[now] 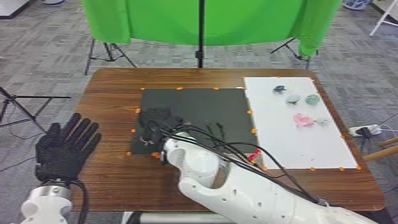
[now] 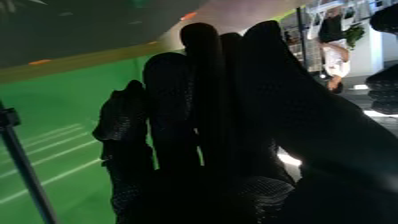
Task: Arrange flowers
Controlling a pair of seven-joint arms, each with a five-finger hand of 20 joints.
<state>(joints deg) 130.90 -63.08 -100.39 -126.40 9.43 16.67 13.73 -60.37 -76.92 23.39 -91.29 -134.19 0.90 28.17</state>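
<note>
Easy with the black-gloved right hand [image 1: 158, 119], fingers straight, over the dark rectangular mat [image 1: 206, 102]; lower slowly, open lightly.

- Grey carpeted floor [image 1: 53, 55]
- Green cloth [image 1: 151, 22] hanging at the far side, a black pole [image 1: 201, 30] in front
- Brown wooden table [image 1: 115, 80]
- Black tripod [image 1: 13, 97] at left
- Bright light [image 2: 289, 159]

Before me, table [image 1: 115, 100]. On it: mat [image 1: 222, 102] in middle, sheet [image 1: 289, 150] just right of mat. On sheet, in far half: flowers [image 1: 303, 120]. Behind table: backdrop cloth [image 1: 160, 22], pole [image 1: 201, 35] before it.
</note>
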